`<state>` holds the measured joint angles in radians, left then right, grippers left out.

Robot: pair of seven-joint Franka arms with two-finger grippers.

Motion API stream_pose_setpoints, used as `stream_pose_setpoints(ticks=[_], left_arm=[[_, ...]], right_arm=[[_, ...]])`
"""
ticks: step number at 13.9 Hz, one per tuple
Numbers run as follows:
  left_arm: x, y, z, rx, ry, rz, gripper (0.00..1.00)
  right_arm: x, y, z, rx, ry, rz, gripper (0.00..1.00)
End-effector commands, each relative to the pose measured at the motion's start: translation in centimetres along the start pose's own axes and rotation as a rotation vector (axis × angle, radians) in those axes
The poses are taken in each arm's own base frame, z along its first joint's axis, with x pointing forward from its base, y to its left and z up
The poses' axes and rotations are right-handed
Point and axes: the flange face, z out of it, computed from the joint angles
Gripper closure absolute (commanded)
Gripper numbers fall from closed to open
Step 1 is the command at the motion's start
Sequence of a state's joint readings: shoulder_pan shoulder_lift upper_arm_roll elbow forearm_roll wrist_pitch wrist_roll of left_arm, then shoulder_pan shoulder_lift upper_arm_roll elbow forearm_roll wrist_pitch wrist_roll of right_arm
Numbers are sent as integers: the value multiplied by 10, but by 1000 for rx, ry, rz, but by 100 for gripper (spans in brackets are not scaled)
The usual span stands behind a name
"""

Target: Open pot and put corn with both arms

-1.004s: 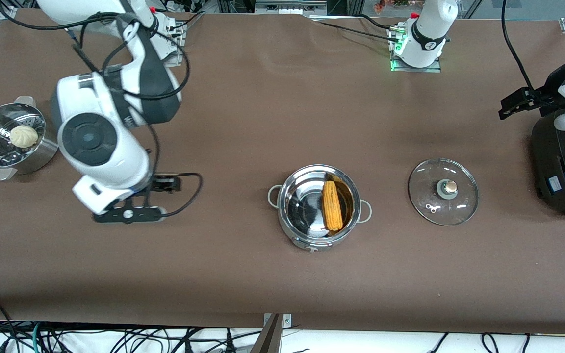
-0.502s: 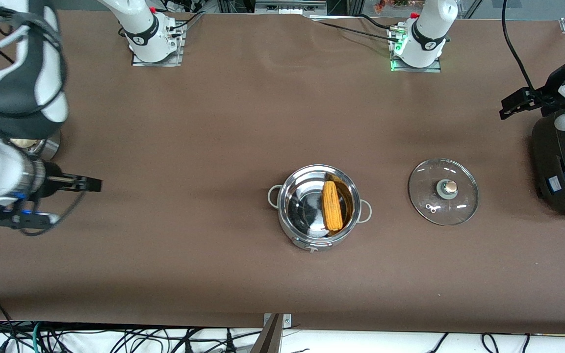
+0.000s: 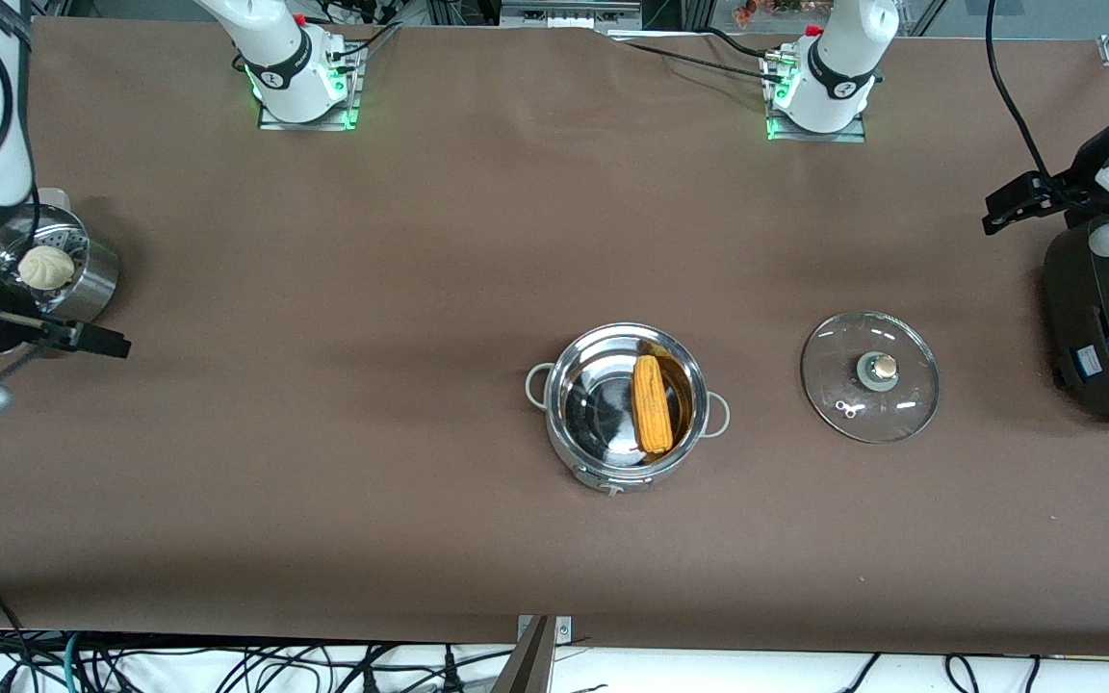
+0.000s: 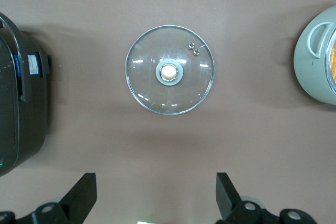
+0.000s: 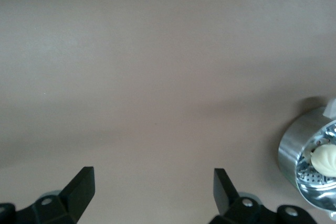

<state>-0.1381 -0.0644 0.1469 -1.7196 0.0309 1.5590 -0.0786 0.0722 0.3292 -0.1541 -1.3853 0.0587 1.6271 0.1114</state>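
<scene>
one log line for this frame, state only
pot: open, corn inside | lid: on table toward left arm's end | left gripper: open, over lid | right gripper: open, by steamer basket

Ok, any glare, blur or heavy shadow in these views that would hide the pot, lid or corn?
Front view: even light, the pot mirrors the corn on its shiny wall, but both read clearly; the lid shows only small glints. Left wrist view: sharp, faint reflections on the glass, the left gripper open over the lid. Right wrist view: soft and low in contrast, the right gripper open.
</scene>
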Motion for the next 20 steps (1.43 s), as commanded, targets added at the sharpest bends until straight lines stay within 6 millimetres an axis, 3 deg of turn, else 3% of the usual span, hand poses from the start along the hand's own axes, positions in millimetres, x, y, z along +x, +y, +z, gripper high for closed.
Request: stream_pose_setpoints(ticks=[1, 4, 6, 8, 11, 13, 20], left_arm=[[-1, 6, -7, 32, 0, 3, 0], [0, 1, -7, 31, 0, -9, 0], [0, -2, -7, 30, 1, -14, 0], [0, -2, -7, 30, 1, -15, 0], [0, -4, -7, 30, 1, -18, 0], [0, -4, -7, 30, 1, -18, 0], [0, -2, -7, 31, -1, -14, 0]], right_arm=[[-57, 21, -22, 34, 38, 4, 0], [-93, 31, -30, 46, 34, 11, 0], [-119, 27, -37, 41, 36, -6, 0], [-131, 21, -43, 34, 12, -21, 0], [-136, -4, -41, -46, -5, -81, 0], [-127, -11, -47, -57, -2, -92, 0], [-117, -14, -48, -55, 1, -90, 0]])
